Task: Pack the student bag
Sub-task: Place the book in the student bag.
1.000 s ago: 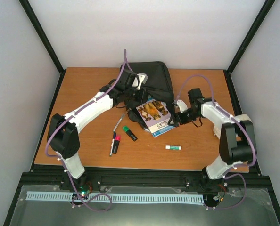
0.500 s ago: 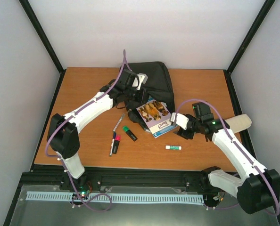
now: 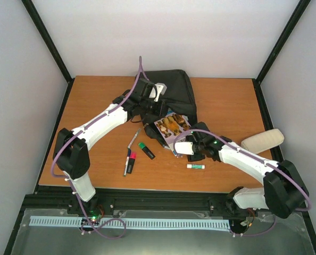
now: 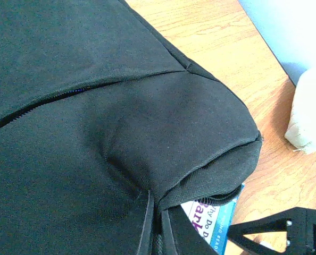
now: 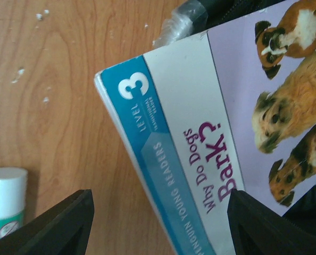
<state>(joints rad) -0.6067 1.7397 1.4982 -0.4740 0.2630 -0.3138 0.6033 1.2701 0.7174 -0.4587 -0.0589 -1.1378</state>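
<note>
Right gripper (image 5: 158, 223): jaws wide, one finger on either side of the near corner of the book (image 5: 200, 133), gripping nothing; contact with the cover not discernible.
Student bag (image 3: 171, 90): lies flat directly beyond the book, its open edge over the book's far end.
Left gripper (image 3: 154, 108): closed, at the bag's edge just left of the book; whether fabric is pinched, cannot tell.
Glue stick (image 3: 196, 166): nearer than the book, slightly right, apart.
</note>
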